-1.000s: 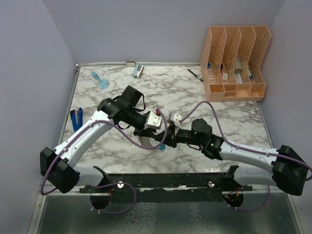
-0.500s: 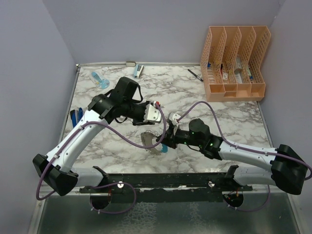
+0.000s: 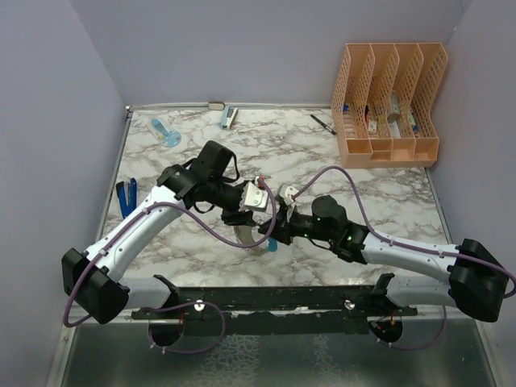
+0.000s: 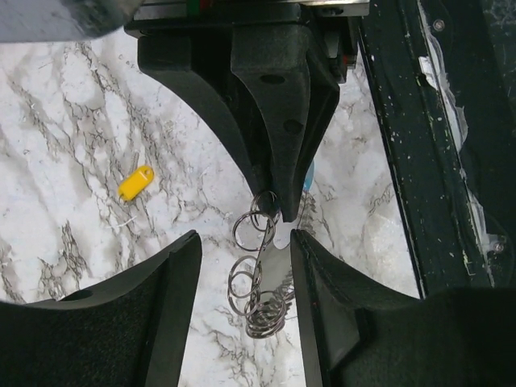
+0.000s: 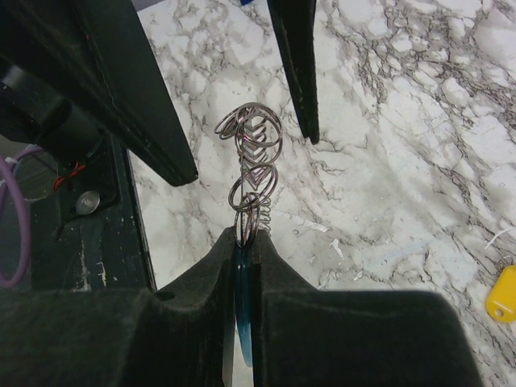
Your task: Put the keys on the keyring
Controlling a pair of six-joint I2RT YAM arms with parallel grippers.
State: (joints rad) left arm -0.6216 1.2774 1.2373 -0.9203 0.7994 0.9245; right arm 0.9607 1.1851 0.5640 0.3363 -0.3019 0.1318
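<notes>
— Keyring point(image 5: 250, 145) location?
— Pinched at light-blue section in right gripper point(image 5: 246, 242), near front edge of marble table point(image 3: 290, 149); chain of metal rings extending between fingers of left gripper point(image 4: 244, 242)
— Left gripper state?
— Spread wide, flanking rings, gripping nothing
— Visible keys?
— Yellow key point(image 4: 135, 182) lying loose on marble, well apart from rings, touched by neither gripper
</notes>
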